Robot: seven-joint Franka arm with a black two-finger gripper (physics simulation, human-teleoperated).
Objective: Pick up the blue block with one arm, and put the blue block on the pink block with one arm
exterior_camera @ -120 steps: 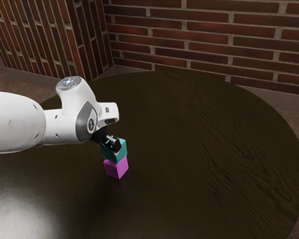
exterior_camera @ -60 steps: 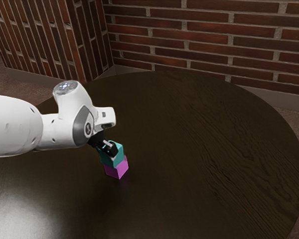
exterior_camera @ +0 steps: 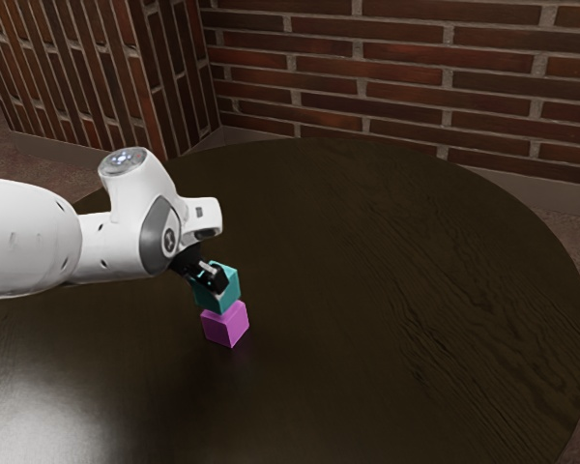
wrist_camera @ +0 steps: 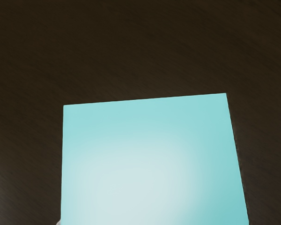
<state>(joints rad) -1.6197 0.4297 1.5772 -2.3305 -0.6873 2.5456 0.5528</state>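
We are keeping no gap at the black two-finger gripper (exterior_camera: 212,278): its fingers are clamping the small teal-blue cube (exterior_camera: 228,289) from two sides, left of centre in the exterior frame. That cube is held just above the magenta-pink cube (exterior_camera: 224,326) on the dark round wooden table (exterior_camera: 396,290).

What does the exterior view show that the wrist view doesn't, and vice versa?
Exterior view adds: the pink block under the blue block, the gripper shut on the blue block, brick walls behind. Wrist view adds: one blue block face, close up. Shared: the blue block and the dark table.
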